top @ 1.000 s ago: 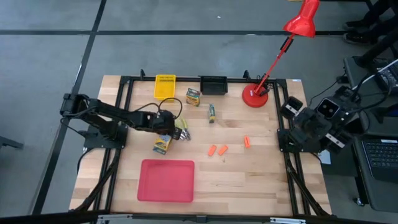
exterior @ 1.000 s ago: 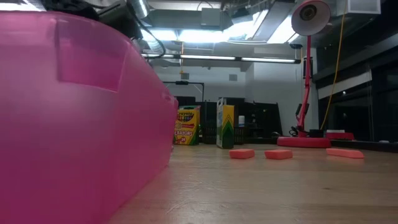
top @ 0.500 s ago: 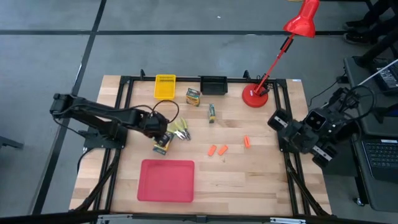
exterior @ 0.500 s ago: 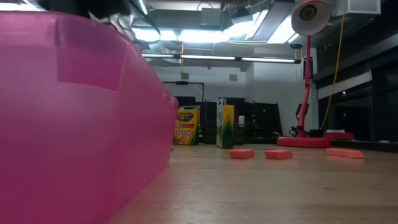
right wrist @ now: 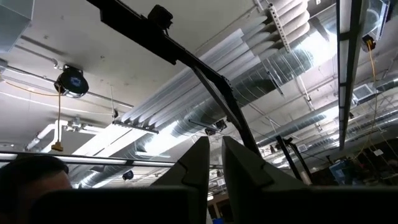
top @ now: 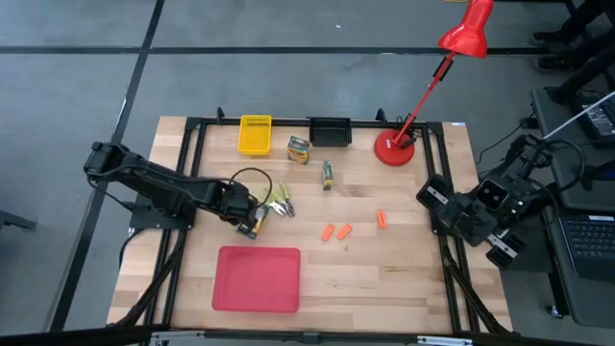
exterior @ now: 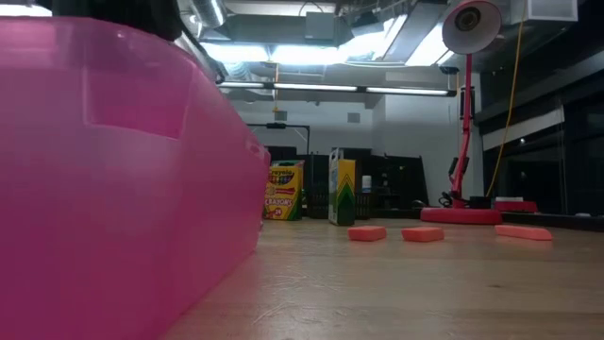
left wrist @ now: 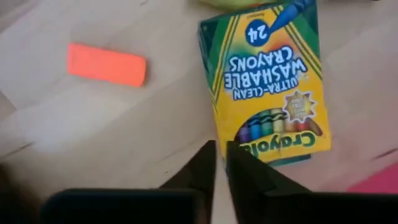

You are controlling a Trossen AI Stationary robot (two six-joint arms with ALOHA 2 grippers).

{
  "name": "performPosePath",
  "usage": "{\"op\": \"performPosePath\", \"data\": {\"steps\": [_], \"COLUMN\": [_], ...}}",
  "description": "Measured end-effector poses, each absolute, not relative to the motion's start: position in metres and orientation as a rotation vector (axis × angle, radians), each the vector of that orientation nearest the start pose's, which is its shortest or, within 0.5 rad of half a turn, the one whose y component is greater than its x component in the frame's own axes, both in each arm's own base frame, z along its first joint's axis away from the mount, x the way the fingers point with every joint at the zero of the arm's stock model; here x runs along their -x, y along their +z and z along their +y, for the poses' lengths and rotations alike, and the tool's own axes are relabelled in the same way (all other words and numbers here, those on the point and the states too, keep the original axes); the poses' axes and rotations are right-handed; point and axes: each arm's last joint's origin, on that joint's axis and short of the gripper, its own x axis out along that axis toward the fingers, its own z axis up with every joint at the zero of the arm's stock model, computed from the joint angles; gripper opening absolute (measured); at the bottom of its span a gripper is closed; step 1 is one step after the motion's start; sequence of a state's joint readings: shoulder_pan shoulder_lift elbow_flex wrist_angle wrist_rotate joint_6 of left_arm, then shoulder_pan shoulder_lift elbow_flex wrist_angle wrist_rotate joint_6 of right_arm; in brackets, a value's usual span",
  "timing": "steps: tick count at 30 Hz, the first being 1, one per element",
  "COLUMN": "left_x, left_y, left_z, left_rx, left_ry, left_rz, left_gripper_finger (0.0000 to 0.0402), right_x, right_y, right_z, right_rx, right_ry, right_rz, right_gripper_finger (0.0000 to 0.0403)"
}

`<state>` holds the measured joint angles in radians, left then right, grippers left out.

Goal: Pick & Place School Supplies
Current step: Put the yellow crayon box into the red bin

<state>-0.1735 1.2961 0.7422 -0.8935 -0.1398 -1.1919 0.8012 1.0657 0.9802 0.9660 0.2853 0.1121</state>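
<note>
Left gripper (left wrist: 221, 163), fingers pressed together and empty, hovers over the crayon box (left wrist: 267, 81), left of centre: light, stiff cardboard, best pinched across its narrow sides.

Right gripper (right wrist: 214, 163), slightly open, waits far right.

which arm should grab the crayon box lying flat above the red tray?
Left. The left gripper is right at the crayon box, fingers shut and pointing at its edge. The right gripper is off the table's right edge, aimed at the ceiling.

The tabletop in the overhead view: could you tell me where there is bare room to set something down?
The widest bare wood lies right of the red tray, below the orange pieces. It is crowded along the far edge by the yellow box and lamp base, and around the left gripper over its crayon box.
</note>
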Motion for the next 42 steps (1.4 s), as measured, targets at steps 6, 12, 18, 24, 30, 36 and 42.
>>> {"op": "performPosePath", "data": {"steps": [6,12,18,24,30,36,42], "left_x": [-0.203,-0.220,-0.244,-0.260,-0.280,-0.292,-0.292], "left_y": [0.170,0.152,0.148,0.147,0.142,0.150,0.179], "left_z": [-0.031,-0.036,-0.038,-0.025,-0.008,-0.003,-0.018], "left_rx": [0.727,0.768,0.876,0.958,1.040,1.097,1.078], "left_ry": [0.814,0.733,0.620,0.599,0.590,0.475,0.359], "left_rz": [1.326,1.360,1.212,1.082,0.921,0.815,0.718], "left_gripper_finger": [0.0002,0.0003,0.0003,0.0003,0.0003,0.0004,0.0023], "right_x": [-0.141,-0.134,-0.127,-0.123,-0.122,-0.123,-0.126], "right_y": [0.448,0.449,0.448,0.448,0.449,0.448,0.445], "right_z": [0.144,0.149,0.154,0.156,0.157,0.157,0.161], "right_rx": [-0.558,-0.551,-0.552,-0.537,-0.532,-0.529,-0.518], "right_ry": [0.525,0.518,0.500,0.485,0.484,0.484,0.472], "right_rz": [-0.746,-0.749,-0.730,-0.735,-0.737,-0.737,-0.719], "right_gripper_finger": [0.0048,0.0048,0.0048,0.0048,0.0048,0.0048,0.0048]}}
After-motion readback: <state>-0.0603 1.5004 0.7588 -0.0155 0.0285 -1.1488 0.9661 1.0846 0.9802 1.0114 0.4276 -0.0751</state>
